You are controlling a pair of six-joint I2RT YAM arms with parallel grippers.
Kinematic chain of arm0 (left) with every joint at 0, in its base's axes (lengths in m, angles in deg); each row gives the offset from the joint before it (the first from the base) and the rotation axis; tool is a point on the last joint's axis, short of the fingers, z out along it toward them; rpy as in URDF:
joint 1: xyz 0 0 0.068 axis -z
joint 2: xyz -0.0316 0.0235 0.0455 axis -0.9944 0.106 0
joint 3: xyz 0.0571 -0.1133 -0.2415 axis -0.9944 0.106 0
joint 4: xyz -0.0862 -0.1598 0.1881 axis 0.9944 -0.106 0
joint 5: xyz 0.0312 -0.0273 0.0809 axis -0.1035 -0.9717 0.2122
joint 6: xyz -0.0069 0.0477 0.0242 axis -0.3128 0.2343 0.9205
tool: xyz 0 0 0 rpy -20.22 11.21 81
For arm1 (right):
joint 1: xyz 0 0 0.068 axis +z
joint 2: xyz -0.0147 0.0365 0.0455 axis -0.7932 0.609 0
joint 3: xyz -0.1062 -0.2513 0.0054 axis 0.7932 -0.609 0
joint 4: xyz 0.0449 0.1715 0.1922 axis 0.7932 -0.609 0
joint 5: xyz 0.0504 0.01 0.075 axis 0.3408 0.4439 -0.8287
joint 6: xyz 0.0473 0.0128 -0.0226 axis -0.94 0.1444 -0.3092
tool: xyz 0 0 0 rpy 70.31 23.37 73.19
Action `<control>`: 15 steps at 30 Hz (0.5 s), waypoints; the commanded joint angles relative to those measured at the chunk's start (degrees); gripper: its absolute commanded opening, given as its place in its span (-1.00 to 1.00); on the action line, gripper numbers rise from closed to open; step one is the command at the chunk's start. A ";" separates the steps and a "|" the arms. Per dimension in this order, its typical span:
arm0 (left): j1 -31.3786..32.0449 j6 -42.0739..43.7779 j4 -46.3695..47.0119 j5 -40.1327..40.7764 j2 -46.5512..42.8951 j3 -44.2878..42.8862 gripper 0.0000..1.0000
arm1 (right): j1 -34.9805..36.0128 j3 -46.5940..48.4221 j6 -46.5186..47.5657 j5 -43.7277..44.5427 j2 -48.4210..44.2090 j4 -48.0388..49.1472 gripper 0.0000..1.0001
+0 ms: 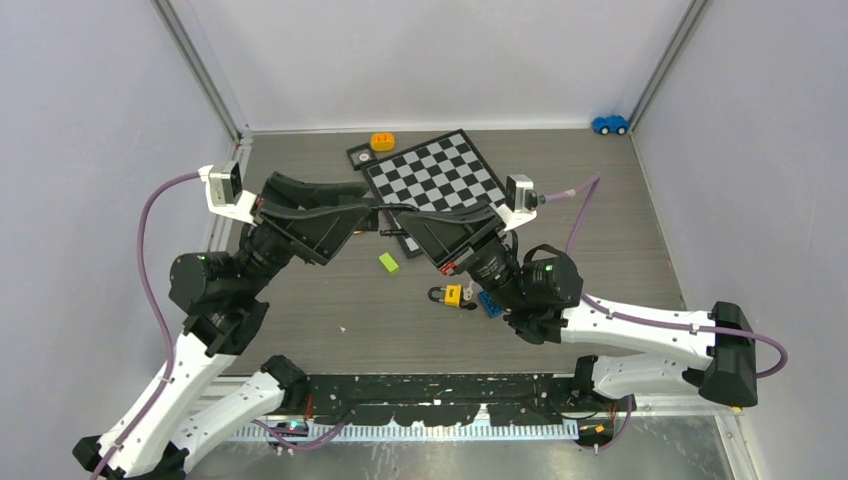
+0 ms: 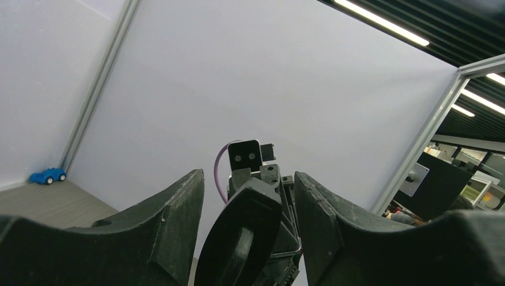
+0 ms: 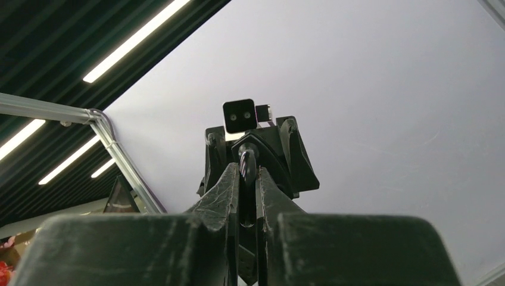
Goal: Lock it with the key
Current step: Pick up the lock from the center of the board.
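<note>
A yellow padlock (image 1: 450, 294) with a dark shackle lies on the table in front of the right arm. Both arms are raised over the table and point at each other. My right gripper (image 1: 400, 218) is shut on the dark shackle of a black padlock. My left gripper (image 1: 362, 220) holds the body of the black padlock, and the right gripper's tips sit outside its fingers (image 2: 178, 214). In the left wrist view the black padlock's body fills the gap. Neither gripper is near the yellow padlock.
A blue brick (image 1: 490, 304) lies right beside the yellow padlock. A green block (image 1: 388, 262) lies under the grippers. A chessboard (image 1: 435, 172), an orange piece (image 1: 382, 141) and a dark tile (image 1: 361, 156) are at the back. A blue toy car (image 1: 609, 124) sits in the far right corner.
</note>
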 commanded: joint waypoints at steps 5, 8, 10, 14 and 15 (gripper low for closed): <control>-0.15 -1.49 3.43 -1.23 0.54 0.10 0.08 | 0.56 2.44 -0.34 5.17 -0.34 12.04 -0.99; -0.19 -2.19 4.49 -1.55 1.08 0.30 -0.03 | 0.77 2.35 -1.29 5.59 0.79 13.58 -0.99; -0.16 -2.46 4.90 -1.56 1.51 0.26 -0.08 | 1.03 2.35 -1.60 5.67 1.47 13.96 -0.99; -0.16 -3.12 6.22 -1.81 2.16 0.22 -0.08 | 1.64 2.28 -2.49 5.85 2.73 14.07 -0.99; -0.18 -3.13 6.36 -1.82 2.25 0.14 -0.08 | 1.76 2.20 -2.69 5.79 2.92 14.06 -0.99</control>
